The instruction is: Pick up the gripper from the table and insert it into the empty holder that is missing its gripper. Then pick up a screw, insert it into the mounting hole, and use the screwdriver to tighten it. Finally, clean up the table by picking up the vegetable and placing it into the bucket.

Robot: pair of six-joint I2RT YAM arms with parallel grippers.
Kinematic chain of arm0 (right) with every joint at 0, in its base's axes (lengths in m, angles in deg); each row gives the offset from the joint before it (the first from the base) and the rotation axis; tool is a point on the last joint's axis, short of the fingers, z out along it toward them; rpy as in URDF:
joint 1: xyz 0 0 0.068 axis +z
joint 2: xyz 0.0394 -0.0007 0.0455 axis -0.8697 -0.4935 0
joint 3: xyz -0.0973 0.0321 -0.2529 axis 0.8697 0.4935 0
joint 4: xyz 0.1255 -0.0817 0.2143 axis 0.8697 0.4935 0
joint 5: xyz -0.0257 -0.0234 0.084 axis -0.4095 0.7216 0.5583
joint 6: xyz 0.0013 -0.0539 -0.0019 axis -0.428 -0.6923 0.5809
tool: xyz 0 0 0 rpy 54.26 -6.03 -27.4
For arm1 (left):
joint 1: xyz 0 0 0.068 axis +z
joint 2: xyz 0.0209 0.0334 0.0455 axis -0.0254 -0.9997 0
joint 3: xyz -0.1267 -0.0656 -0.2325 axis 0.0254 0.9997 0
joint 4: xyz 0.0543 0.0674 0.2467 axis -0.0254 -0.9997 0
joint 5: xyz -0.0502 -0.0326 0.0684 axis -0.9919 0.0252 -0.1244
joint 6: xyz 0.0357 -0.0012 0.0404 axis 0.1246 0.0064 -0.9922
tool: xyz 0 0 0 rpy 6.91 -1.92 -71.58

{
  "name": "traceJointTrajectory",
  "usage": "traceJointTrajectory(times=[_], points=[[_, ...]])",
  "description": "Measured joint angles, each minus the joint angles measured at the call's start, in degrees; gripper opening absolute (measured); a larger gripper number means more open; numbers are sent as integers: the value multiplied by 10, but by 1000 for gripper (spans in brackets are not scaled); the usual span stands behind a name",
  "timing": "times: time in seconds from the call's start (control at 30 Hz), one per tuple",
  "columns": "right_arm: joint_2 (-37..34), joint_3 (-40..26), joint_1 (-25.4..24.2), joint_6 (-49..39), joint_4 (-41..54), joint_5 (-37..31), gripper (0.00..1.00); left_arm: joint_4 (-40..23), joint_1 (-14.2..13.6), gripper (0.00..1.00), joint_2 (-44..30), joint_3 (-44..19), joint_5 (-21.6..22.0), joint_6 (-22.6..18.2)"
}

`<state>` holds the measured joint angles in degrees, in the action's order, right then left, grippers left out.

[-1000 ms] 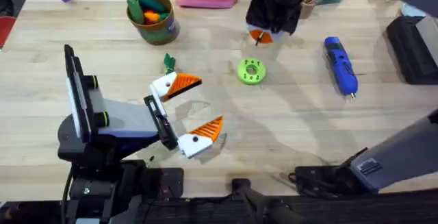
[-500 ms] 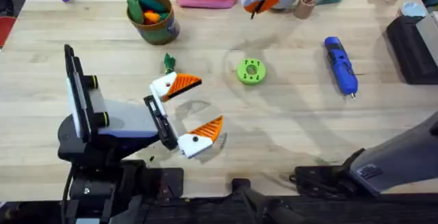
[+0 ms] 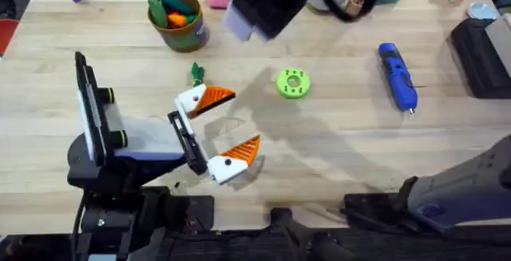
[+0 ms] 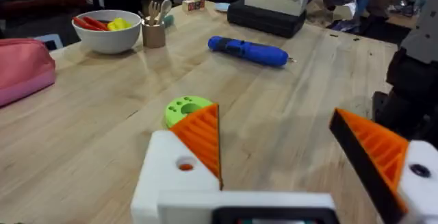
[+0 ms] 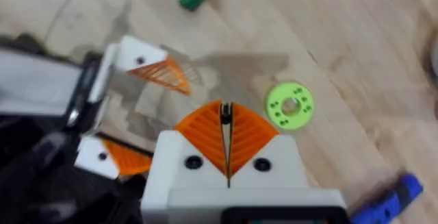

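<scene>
The left gripper (image 3: pixel 221 127) hovers just above the table (image 3: pixel 335 149), jaws spread. The disc (image 3: pixel 293 83) lies just beyond it, the vegetable (image 3: pixel 197 73) beside it. The screwdriver (image 3: pixel 398 76) lies right of the disc. The bucket (image 3: pixel 177 17) stands beyond the vegetable. The right gripper (image 5: pixel 226 144) hovers above the disc, jaws closed on a small black screw.

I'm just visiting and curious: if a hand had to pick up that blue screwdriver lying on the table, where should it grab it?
Probably around the thick blue handle of the screwdriver, near its middle, coming straight down from above. It lies flat on the table with open wood on both long sides, so fingers could close across its width. The thin silver tip at the near end looks too slight to hold.
</scene>
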<state>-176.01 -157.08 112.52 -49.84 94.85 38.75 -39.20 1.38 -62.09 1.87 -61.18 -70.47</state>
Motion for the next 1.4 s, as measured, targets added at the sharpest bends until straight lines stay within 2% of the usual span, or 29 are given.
traceJointTrajectory(times=[0.2, 0.37, 0.8, 1.4], points=[[0, 0, 25, -103, 0, 99, 6, 0, 0, 985, 0, 0, 0, 0], [0, 0, 25, -160, 8, 143, 6, 0, 0, 985, 0, 0, 0, 0], [0, 0, 25, -245, 9, 159, 6, 0, 0, 985, 0, 0, 0, 0], [-5, -1, 37, -254, 0, 159, 6, 0, 0, 985, 0, 0, 0, 0]])
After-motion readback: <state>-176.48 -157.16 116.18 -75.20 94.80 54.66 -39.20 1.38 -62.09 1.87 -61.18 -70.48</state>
